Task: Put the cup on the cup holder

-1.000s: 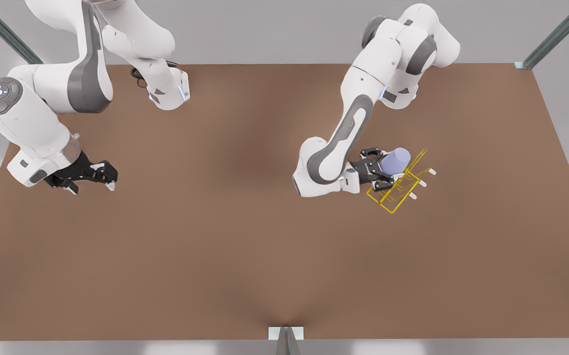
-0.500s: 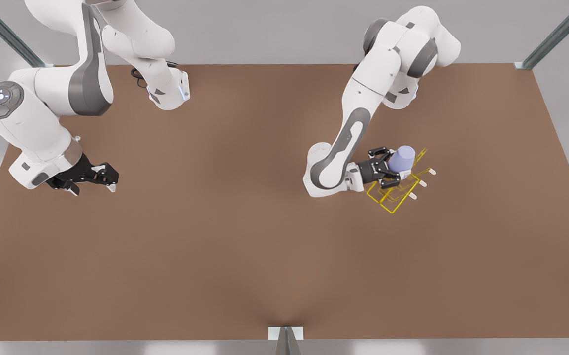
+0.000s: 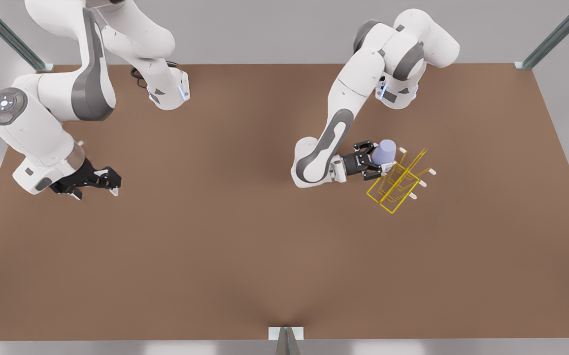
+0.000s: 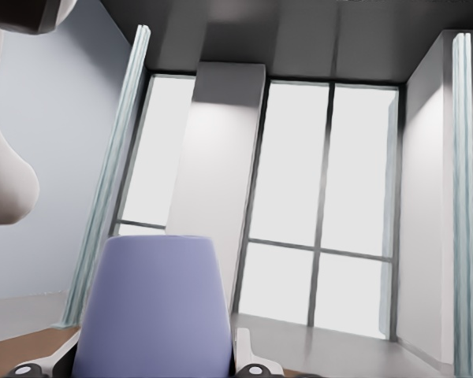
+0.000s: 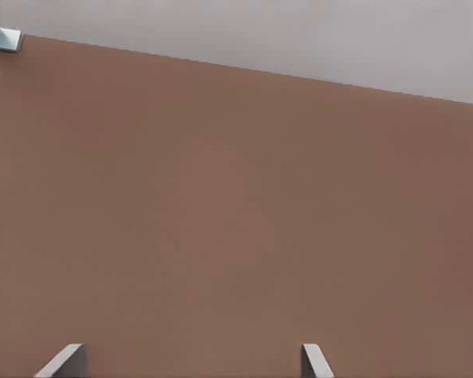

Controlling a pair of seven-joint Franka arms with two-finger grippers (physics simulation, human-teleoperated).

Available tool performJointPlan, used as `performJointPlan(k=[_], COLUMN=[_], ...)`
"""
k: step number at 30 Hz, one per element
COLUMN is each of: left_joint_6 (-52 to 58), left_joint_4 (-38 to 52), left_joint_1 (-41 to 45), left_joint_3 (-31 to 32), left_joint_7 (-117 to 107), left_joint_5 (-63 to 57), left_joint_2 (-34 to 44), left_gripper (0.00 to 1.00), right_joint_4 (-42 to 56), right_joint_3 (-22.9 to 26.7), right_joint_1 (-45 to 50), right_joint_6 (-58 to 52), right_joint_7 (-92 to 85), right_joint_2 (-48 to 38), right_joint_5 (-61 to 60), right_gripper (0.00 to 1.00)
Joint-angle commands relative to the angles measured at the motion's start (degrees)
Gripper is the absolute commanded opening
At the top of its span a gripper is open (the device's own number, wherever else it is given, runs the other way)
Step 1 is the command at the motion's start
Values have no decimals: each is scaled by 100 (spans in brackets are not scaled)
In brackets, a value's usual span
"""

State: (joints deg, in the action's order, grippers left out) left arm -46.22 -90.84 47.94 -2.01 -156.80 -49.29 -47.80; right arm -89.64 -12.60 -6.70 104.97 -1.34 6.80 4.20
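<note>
One tapered lavender cup (image 3: 384,151) beside wire cup holder (image 3: 398,183)

Matt cup (image 3: 384,151), thin wire cup holder (image 3: 398,185)

Even soft light; bright windows; faint table (image 3: 245,246) shading.

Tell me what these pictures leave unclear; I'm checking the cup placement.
- Front view: whether the cup touches the cup holder; the left tool hides its near side.
- Left wrist view: the cup's bottom, cut off by the edge.
- Right wrist view: most of the waiting right tool, beyond the edge.
</note>
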Motion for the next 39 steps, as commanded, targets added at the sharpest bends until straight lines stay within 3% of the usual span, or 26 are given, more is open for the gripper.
performJointPlan(k=[1, 10, 39], left_joint_6=[-1, -19, -599], left_joint_4=[5, 66, -233], left_joint_1=[58, 155, -223], left_joint_3=[-1, 7, 7], left_joint_7=[-448, -158, -176], left_joint_5=[24, -564, -1391], left_joint_2=[-36, -98, -353], left_gripper=[83, 83, 84], right_joint_4=[52, -18, -27], right_joint_3=[3, 21, 21], right_joint_1=[-85, -112, -41], right_joint_6=[164, -724, -776], right_joint_7=[-7, -77, -77], right_joint_2=[40, 339, 471], right_joint_5=[-7, -68, -68], right_gripper=[100, 100, 100])
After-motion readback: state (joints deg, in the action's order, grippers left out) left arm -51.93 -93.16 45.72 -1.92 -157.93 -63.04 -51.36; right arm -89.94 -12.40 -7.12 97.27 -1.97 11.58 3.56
